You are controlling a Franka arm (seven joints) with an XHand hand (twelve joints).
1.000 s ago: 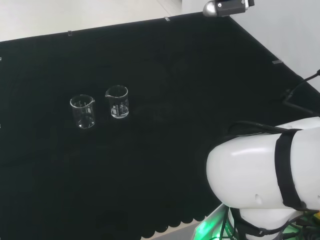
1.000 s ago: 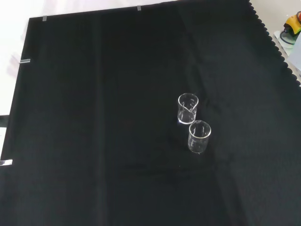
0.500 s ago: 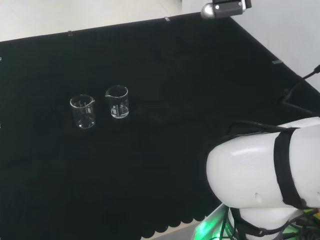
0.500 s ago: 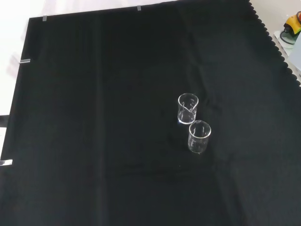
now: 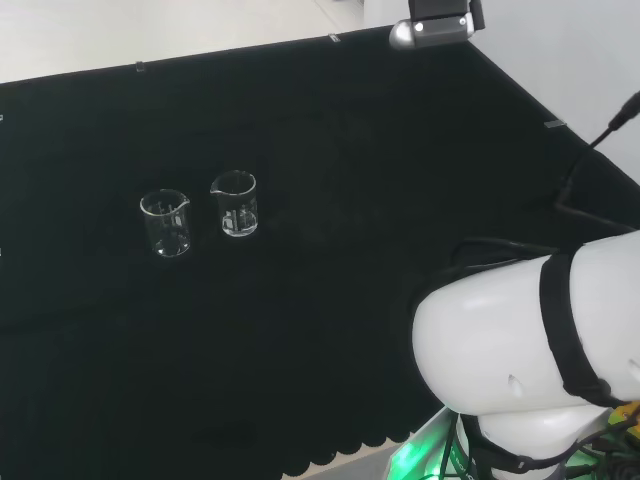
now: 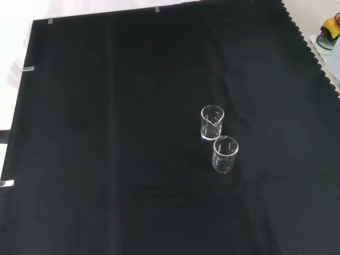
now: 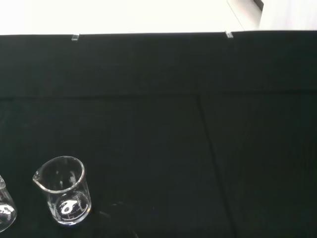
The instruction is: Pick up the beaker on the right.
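In the head view, two small clear glass beakers stand upright on the black cloth of the table (image 5: 330,150), side by side at mid-left and just apart. The right clear glass beaker (image 5: 235,204) sits slightly farther off than the left clear glass beaker (image 5: 167,223); both look empty, though the glass is hard to read against the dark cloth. The big white link of the arm (image 5: 520,350), with a black strap round it, fills the near right corner and hides the cloth behind it. A grey and black piece of the rig (image 5: 432,24) is cut off by the far edge at top right, and a black cable (image 5: 590,150) runs along the right side. Whether the hand's fingers are apart or curled I cannot tell.

In the front view the same two beakers stand one behind the other, right of centre: the task's beaker (image 6: 212,122) is the farther one, the other beaker (image 6: 225,154) nearer and a little to the right (its rim meets the farther one's base here). Nothing lies close around them; small clips (image 6: 28,68) sit along the cloth's far and left edges.

In the wrist view one beaker (image 7: 63,197) shows whole, its spout turned sideways, with open cloth all round it. Beside it a sliver of the second beaker (image 7: 6,210) is cut off by the picture's edge.
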